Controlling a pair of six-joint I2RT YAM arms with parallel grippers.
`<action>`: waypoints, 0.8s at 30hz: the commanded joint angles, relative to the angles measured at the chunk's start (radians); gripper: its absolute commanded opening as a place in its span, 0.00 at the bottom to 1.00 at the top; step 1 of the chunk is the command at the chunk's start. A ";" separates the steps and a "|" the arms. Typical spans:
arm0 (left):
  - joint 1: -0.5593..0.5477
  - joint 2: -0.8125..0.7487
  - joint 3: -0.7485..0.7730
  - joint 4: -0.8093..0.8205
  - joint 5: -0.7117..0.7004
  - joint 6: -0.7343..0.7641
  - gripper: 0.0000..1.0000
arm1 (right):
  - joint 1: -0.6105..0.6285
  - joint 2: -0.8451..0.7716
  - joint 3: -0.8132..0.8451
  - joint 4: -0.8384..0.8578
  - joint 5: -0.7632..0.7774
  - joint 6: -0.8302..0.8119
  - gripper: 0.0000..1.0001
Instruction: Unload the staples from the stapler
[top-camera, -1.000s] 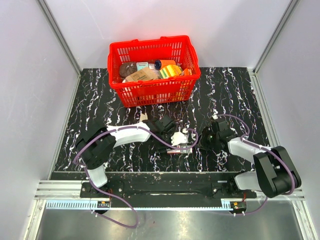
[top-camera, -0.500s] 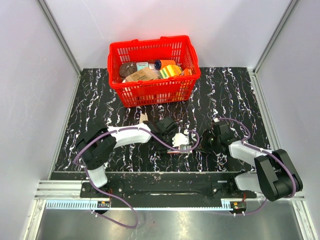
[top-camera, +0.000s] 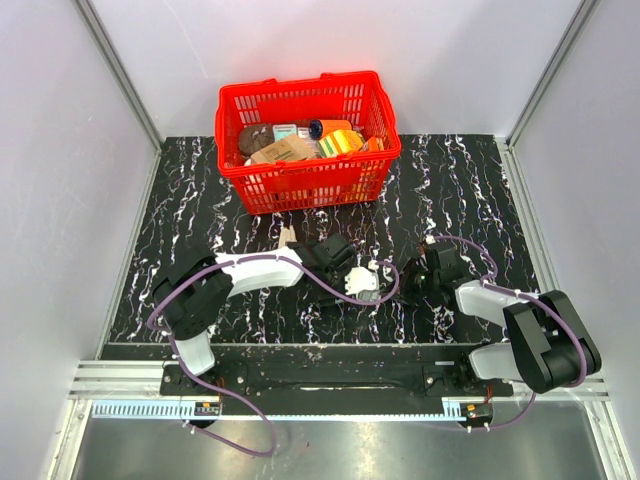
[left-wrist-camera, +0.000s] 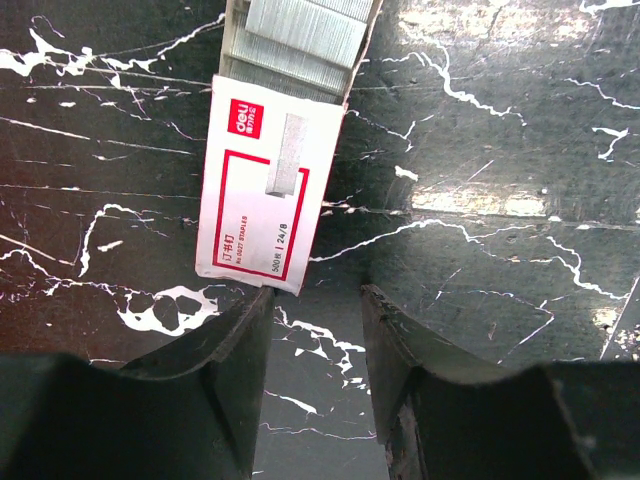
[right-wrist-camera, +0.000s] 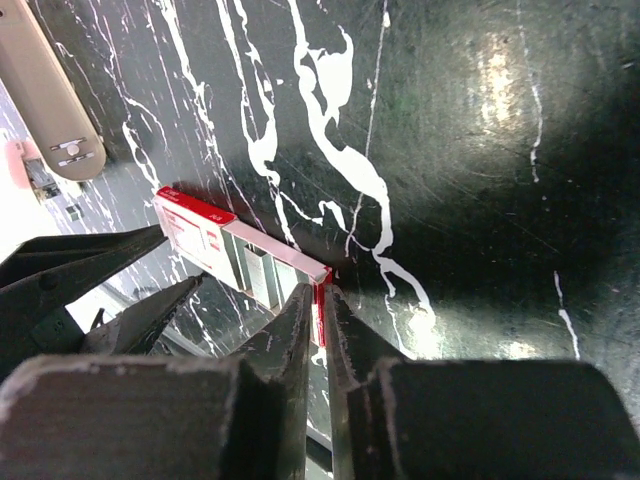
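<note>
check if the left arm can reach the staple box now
Probably yes: the left gripper is open, the staple box lies just ahead of it, slightly off-centre, nothing between. The right gripper pinches its far end.

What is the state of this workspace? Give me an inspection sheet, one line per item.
Surface: black table with white veining.
Job's things: beige stapler on the table; staple box lies flat, its tray slid out, staples showing.
Clutter: red basket of mixed small goods at the far side.
Grippers: left gripper open, box end at its fingertips; right gripper pinched on the box's red end.
Cables: purple cables loop along both arms.
Surroundings: pale walls; metal rail by the arm bases.
</note>
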 joint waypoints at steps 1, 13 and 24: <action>-0.009 0.017 0.016 0.018 -0.024 0.017 0.44 | -0.005 0.006 0.000 0.050 -0.043 0.017 0.14; -0.012 0.023 0.022 0.018 -0.033 0.025 0.44 | -0.003 0.083 0.014 0.100 -0.089 -0.002 0.14; -0.012 0.028 0.027 0.018 -0.038 0.031 0.43 | -0.002 0.152 0.049 0.159 -0.146 0.000 0.16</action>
